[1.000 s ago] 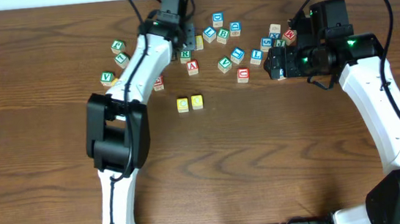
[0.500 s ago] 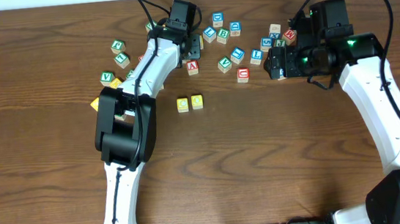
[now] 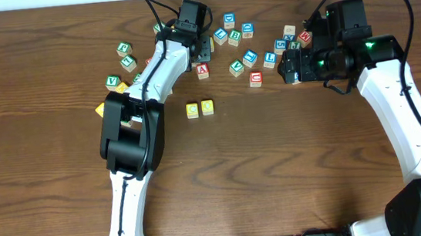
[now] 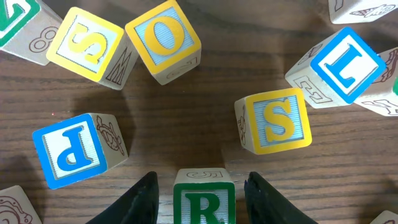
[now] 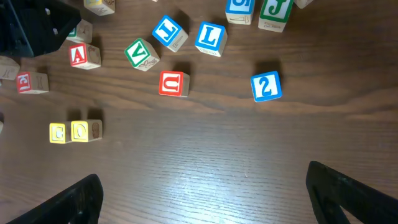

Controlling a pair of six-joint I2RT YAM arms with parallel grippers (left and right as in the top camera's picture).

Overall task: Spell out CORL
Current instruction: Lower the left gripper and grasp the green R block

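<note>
Between the half-spread left tool's (image 4: pixel 203 179) fingers (image 4: pixel 140 202), green R cube (image 4: pixel 204 205), lower half cut off; right tool (image 5: pixel 202 174) wide.

The overhead camera looks down at a slant on the table (image 3: pixel 316 170) from far off, taking in both arms and most of the cubes. The left wrist camera hangs very close above the wood, facing down past its own fingers (image 4: pixel 140 199) at the green R cube (image 4: pixel 204 202). The right wrist camera sits higher, also looking down; it shares the yellow pair (image 5: pixel 76 131) and the red A cube (image 5: pixel 84 56) with the overhead view.
</note>
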